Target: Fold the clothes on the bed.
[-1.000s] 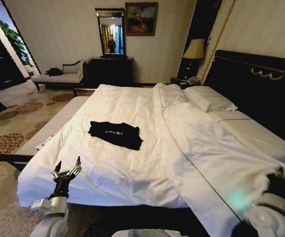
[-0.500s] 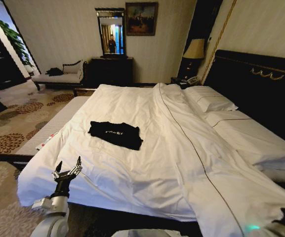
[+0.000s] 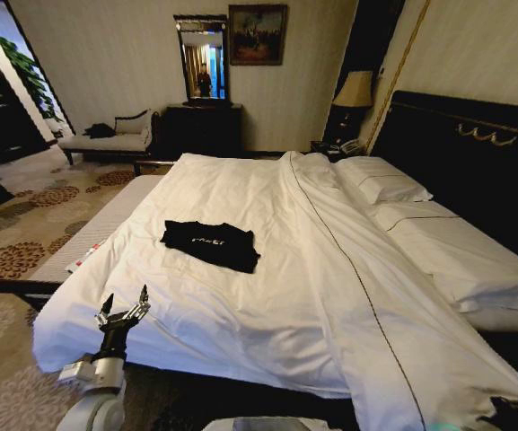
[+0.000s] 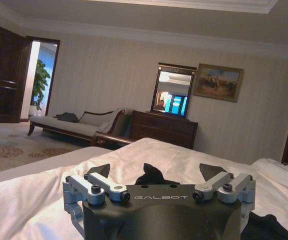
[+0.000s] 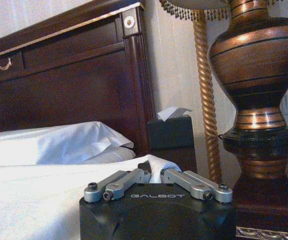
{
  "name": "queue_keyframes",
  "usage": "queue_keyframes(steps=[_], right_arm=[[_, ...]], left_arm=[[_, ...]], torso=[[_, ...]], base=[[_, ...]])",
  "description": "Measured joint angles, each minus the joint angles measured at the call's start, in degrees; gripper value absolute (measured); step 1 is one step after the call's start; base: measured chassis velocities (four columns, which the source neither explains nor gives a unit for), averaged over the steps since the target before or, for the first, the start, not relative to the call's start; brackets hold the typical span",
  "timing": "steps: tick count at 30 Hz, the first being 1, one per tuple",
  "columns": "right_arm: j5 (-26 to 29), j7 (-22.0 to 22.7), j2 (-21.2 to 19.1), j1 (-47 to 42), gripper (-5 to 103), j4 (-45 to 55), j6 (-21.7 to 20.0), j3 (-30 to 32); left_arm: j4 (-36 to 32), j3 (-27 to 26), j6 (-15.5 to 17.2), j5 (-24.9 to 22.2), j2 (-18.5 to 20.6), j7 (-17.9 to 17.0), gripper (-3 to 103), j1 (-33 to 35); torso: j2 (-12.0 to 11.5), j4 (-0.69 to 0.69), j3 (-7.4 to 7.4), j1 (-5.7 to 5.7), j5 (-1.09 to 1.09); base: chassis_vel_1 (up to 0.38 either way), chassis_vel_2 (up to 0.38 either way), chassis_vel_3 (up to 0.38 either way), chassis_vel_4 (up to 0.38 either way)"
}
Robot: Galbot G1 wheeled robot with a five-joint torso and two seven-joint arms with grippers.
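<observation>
The bed (image 3: 267, 296) carries the T-shirt (image 3: 210, 244) left of centre — still spread out, so folding has yet to begin. Left pincer (image 3: 122, 307) hovers open at the foot edge; right pincer (image 5: 154, 176) pinches white duvet (image 3: 357, 269) cloth by the headboard.

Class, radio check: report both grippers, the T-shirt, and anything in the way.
Left gripper open, at near bed edge. Right gripper shut on duvet corner. Black T-shirt flat, untouched. Nothing in the way.

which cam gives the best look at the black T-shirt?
Head view: the whole black T-shirt lies flat on the white duvet, lettering visible. Left wrist view shows dark edges of it behind the left gripper. Right wrist view faces the headboard.
</observation>
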Motion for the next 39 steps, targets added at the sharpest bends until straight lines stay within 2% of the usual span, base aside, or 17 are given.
queue_keyframes(steps=[3,7,9,11,13,15,16,17,19,20,22,24,26,28,31,35,39], right_arm=[[-0.4,0.4,0.1,0.1,-2,-0.5,-0.9,-0.3],[-1.2,1.8,0.5,-0.1,8,-1.0,-2.3,-0.9],[-1.9,2.5,0.6,-0.5,19,-1.0,-2.9,-1.3],[-2.1,2.9,0.7,-0.6,19,-0.9,-3.1,-1.3],[-4.1,5.1,1.1,-0.9,29,-0.1,-4.3,-0.5],[-7.1,10.0,1.3,-1.5,40,1.2,-7.2,1.9],[-7.1,10.0,1.3,-1.5,40,1.2,-7.2,1.9],[-7.2,12.3,1.3,-2.1,45,2.0,-8.6,3.2],[-5.6,15.1,1.4,-3.5,57,4.2,-10.0,4.7],[-5.6,15.1,1.4,-3.5,57,4.2,-10.0,4.7],[-4.1,17.1,1.6,-5.3,67,7.1,-10.2,5.4],[-3.8,17.5,1.9,-5.9,67,8.4,-10.2,5.6],[-2.3,17.9,2.6,-7.2,78,11.7,-10.2,5.8],[-1.3,17.8,2.8,-7.5,84,13.3,-10.0,5.7],[-0.9,14.3,3.0,-7.1,97,16.3,-8.1,3.7],[-1.7,10.7,2.9,-6.9,99,17.6,-6.2,1.6],[-1.7,0.0,1.6,-7.0,100,21.6,-4.7,-4.8]], left_arm=[[0.0,-0.2,0.0,-0.1,0.1,0.0,100,0.0],[0.0,0.0,-0.1,-0.1,0.1,0.0,100,0.0],[0.1,0.1,-0.1,-0.1,0.0,0.0,100,0.0],[0.1,0.1,-0.1,-0.1,0.0,0.0,100,0.0],[0.2,0.2,-0.1,0.0,0.0,0.0,100,0.0],[0.2,0.0,-0.2,0.0,0.1,0.0,100,0.1],[0.2,0.0,-0.2,0.0,0.1,0.0,100,0.1],[0.2,-0.1,-0.2,-0.1,0.2,0.0,100,0.1],[0.4,-0.3,-0.3,-0.2,0.4,0.1,100,0.0],[0.4,-0.3,-0.3,-0.2,0.4,0.1,100,0.0],[0.7,-0.3,-0.3,-0.2,0.4,0.1,100,-0.1],[0.9,-0.3,-0.3,-0.2,0.3,0.1,100,-0.2],[1.3,0.1,-0.3,0.1,0.1,0.1,100,-0.4],[1.4,0.3,-0.3,0.3,-0.1,0.1,100,-0.5],[1.6,0.6,-0.3,0.5,-0.4,0.1,100,-0.8],[1.6,0.6,-0.2,0.5,-0.5,0.1,100,-0.8],[1.5,0.6,0.2,1.7,-0.7,0.0,100,-0.1]], torso=[[0.0,0.00,0.00,0.00,-0.02],[0.0,-0.01,0.00,0.00,-0.01],[0.0,-0.01,0.00,0.00,-0.01],[0.0,0.00,0.00,0.00,0.00],[0.0,0.01,0.00,0.00,0.01],[0.0,0.03,0.00,0.00,0.00],[0.0,0.03,0.00,0.00,0.00],[0.0,-0.05,0.00,0.00,-0.05],[0.0,-0.05,0.00,0.00,-0.01],[0.0,-0.05,0.00,0.00,-0.01],[0.0,-0.01,0.00,-0.01,-0.02],[0.0,0.01,0.00,0.00,-0.02],[0.0,-0.02,0.00,0.00,-0.02],[0.0,-0.01,0.00,0.00,-0.03],[0.0,0.01,0.00,0.00,-0.01],[0.0,0.00,0.00,0.00,0.00],[0.0,0.00,0.00,0.00,-0.01]], base=[[0.000,0.000,0.000,0.000],[0.000,0.000,0.000,0.000],[0.000,0.000,0.000,0.000],[0.000,0.000,0.000,0.000],[0.000,0.000,0.000,0.000],[0.000,0.000,0.000,0.000],[0.000,0.000,0.000,0.000],[0.000,0.000,0.000,0.000],[0.000,0.000,0.000,0.000],[0.000,0.000,0.000,0.000],[0.000,0.000,0.000,0.000],[0.000,0.000,0.000,0.000],[0.000,0.000,0.000,0.000],[0.000,0.000,0.000,0.000],[0.000,0.000,0.000,0.000],[0.000,0.000,0.000,0.000],[0.000,0.000,0.000,0.000]])
